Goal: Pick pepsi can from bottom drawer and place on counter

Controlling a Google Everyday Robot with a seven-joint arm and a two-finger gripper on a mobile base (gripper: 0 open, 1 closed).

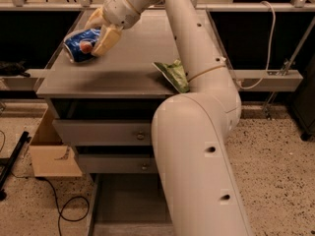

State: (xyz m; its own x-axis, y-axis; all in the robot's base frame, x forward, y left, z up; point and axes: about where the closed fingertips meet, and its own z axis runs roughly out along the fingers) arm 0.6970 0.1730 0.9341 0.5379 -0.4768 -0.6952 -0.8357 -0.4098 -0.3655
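The pepsi can [80,44], blue with a red-white logo, lies tilted on its side in my gripper [98,32], which is shut on it with cream fingers [108,39] on either side. The can is held over the left part of the counter [123,73], the grey cabinet top, close above the surface. The bottom drawer [118,205] stands pulled out at the foot of the cabinet, its grey floor partly hidden by my arm.
A green chip bag [173,73] lies at the counter's right front edge against my arm. Two knobbed upper drawers [103,132] are closed. A cardboard box [49,151] and cables sit on the floor to the left. Rails run behind the counter.
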